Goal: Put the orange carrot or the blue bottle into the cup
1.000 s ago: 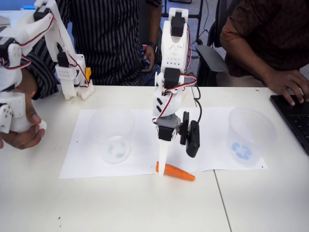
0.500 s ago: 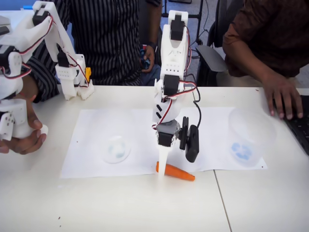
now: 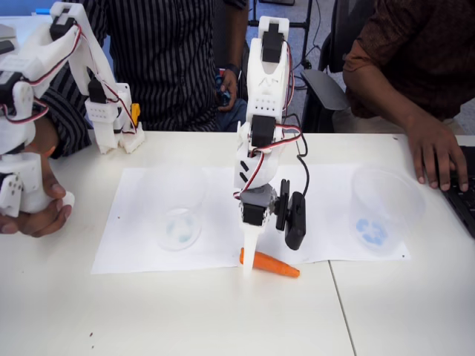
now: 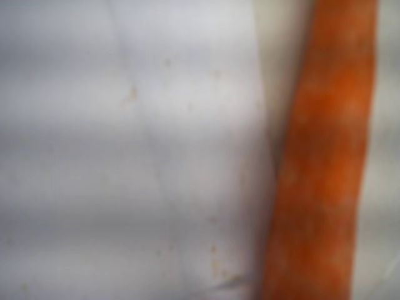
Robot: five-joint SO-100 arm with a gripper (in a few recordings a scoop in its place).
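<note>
The gripper [image 3: 256,261] stands low over the blunt end of the orange carrot [image 3: 273,264], and compared with a second ago it has barely moved — the arm has only settled a little, its white finger planted on the bench [image 3: 223,319] just left of the carrot in the fixed view. The carrot lies where it lay, flat on the bench at the front edge of the white paper sheet [image 3: 133,222], pointed end to the right. Whether the gripper is open or already closing on the carrot I cannot tell; one finger hides behind the wrist. In the wrist view the carrot [image 4: 328,150] is a blurred orange band very close to the lens, so the gripper sits right on it.

The cup [image 3: 177,211] stands left of the carrot, well apart, on the sheet; the wider clear cup [image 3: 378,211] stands to the carrot's right. What has changed is mostly around the scene — a person's hand [image 3: 438,159] has slid nearer the wider cup. For the task this reads as a grasp being lined up, nothing yet lifted.
</note>
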